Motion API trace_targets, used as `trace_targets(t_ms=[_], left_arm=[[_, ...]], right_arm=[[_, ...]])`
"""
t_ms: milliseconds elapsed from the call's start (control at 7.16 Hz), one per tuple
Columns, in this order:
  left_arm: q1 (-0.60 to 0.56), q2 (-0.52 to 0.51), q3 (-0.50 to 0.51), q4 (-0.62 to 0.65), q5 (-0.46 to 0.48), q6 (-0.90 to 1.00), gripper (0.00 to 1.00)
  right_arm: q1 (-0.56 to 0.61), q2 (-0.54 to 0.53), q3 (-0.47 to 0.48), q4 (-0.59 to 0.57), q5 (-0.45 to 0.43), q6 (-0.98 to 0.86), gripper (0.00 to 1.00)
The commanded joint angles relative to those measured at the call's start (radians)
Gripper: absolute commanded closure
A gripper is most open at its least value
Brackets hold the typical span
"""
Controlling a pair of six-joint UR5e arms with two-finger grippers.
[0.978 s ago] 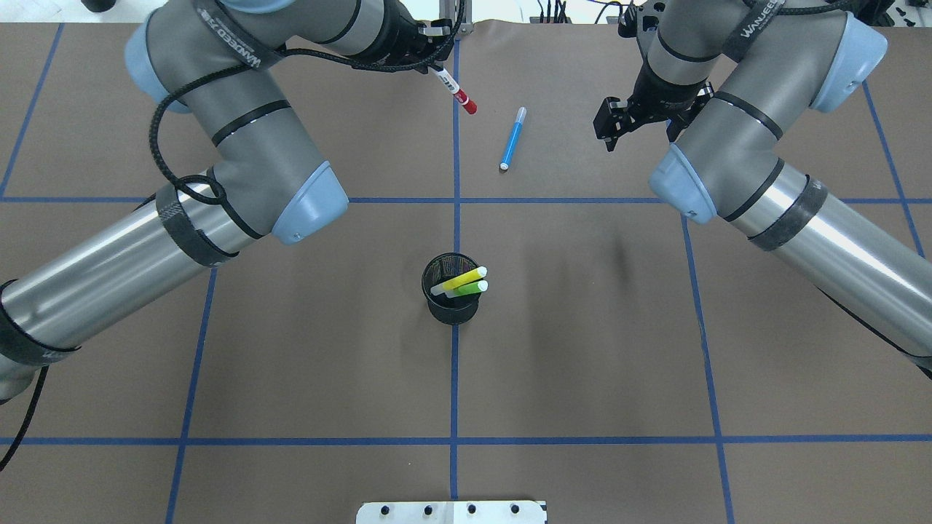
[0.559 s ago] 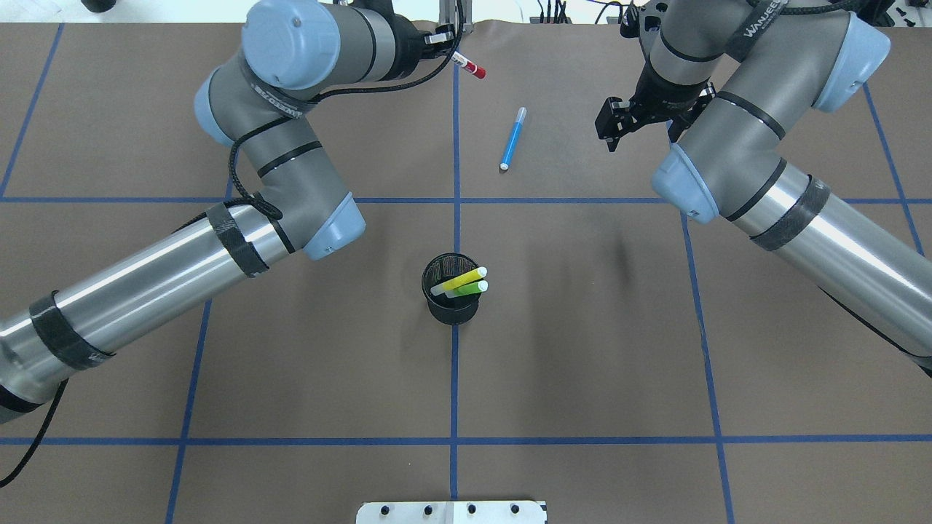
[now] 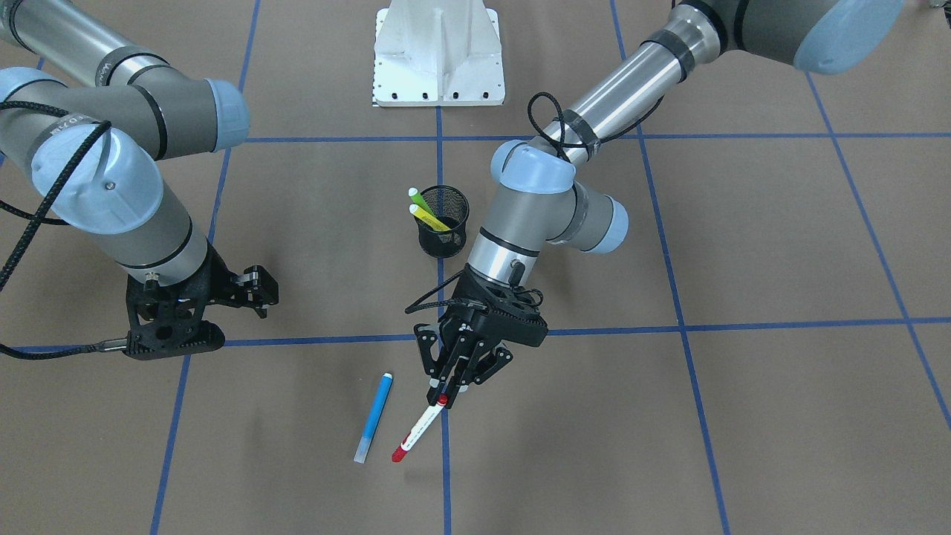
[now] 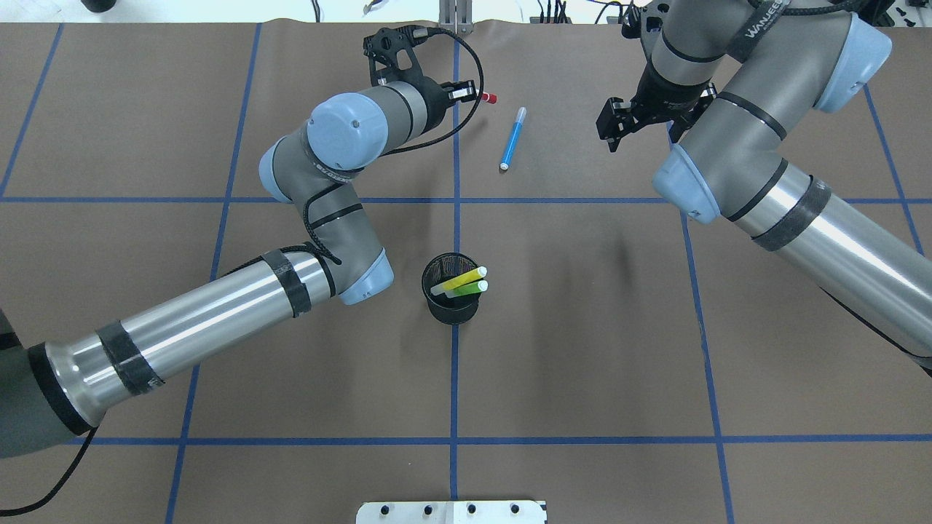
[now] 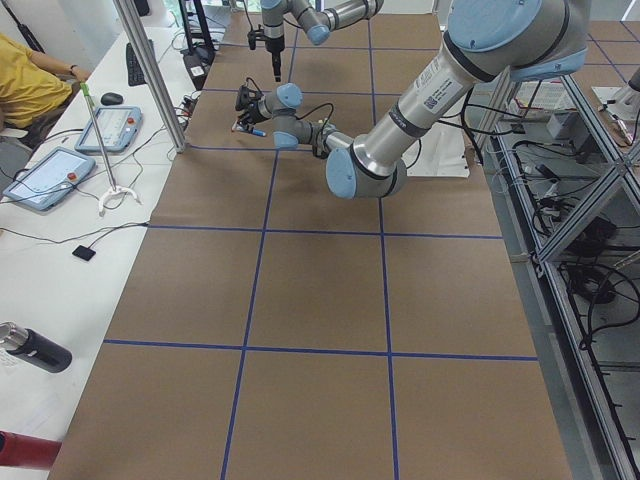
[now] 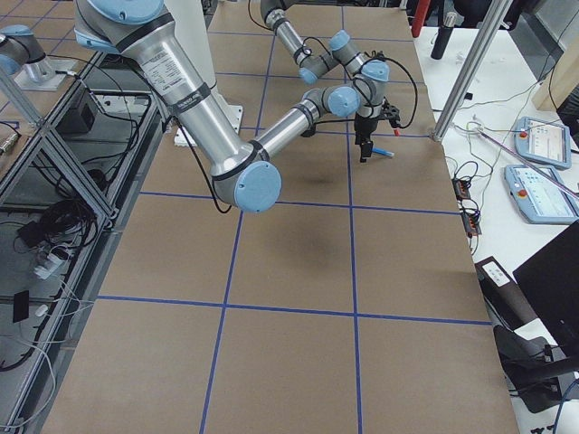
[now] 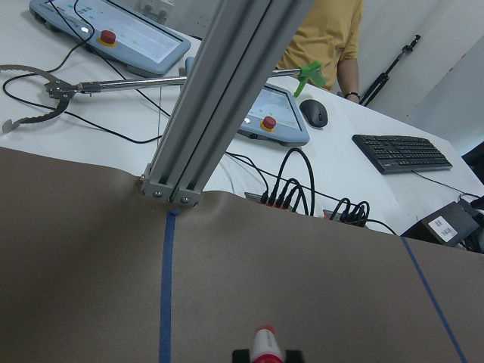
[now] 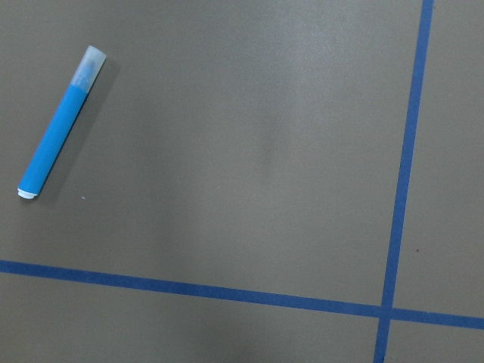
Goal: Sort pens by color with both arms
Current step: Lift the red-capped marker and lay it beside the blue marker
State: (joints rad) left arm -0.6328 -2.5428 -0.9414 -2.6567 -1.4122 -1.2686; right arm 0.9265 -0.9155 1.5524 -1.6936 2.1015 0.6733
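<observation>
My left gripper [image 3: 452, 385] is shut on the red end of the white-bodied pen [image 3: 420, 429], which slants toward the table with its red cap [image 4: 490, 97] out front. That cap shows between the fingertips in the left wrist view [image 7: 265, 344]. The blue pen [image 4: 512, 137] lies flat on the brown paper just right of it, also seen in the front view [image 3: 374, 416] and the right wrist view [image 8: 59, 125]. My right gripper [image 4: 610, 125] hangs open and empty to the blue pen's right. The yellow pen [image 4: 466, 278] and green pen [image 4: 470, 289] stand in the black mesh cup [image 4: 451, 309].
Blue tape lines [image 4: 455, 364] grid the brown table cover. A metal frame post [image 7: 219, 98] stands at the far table edge, with operator tablets and cables behind it. The white pedestal base [image 3: 438, 56] is at the robot's side. My left elbow [image 4: 360, 280] is close to the cup.
My left arm has swung in, its elbow moving right toward the cup and its wrist turning. The red-capped pen stays gripped and now points right, near the blue pen. The right arm has barely moved.
</observation>
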Motion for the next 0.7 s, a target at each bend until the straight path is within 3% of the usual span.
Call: trace_targets(t_ms=[0,140,279,419,559], left_arm=[[0.025,-0.007,0.027,-0.018,0.030,0.000,0.97],[0.025,-0.007,0.027,-0.019,0.030,0.002,0.60],[0.025,-0.007,0.027,-0.019,0.029,0.002,0.35],[0.025,-0.007,0.026,-0.019,0.029,0.000,0.14],[0.025,-0.007,0.026,-0.019,0.029,0.002,0.04]], right_arm=[[0.000,0.000,0.000,0.000,0.000,0.000,0.01],[0.000,0.001,0.000,0.000,0.000,0.000,0.01],[0.000,0.001,0.000,0.000,-0.001,0.000,0.01],[0.000,0.001,0.000,0.000,-0.001,0.000,0.01],[0.000,0.001,0.000,0.000,-0.001,0.002,0.00]])
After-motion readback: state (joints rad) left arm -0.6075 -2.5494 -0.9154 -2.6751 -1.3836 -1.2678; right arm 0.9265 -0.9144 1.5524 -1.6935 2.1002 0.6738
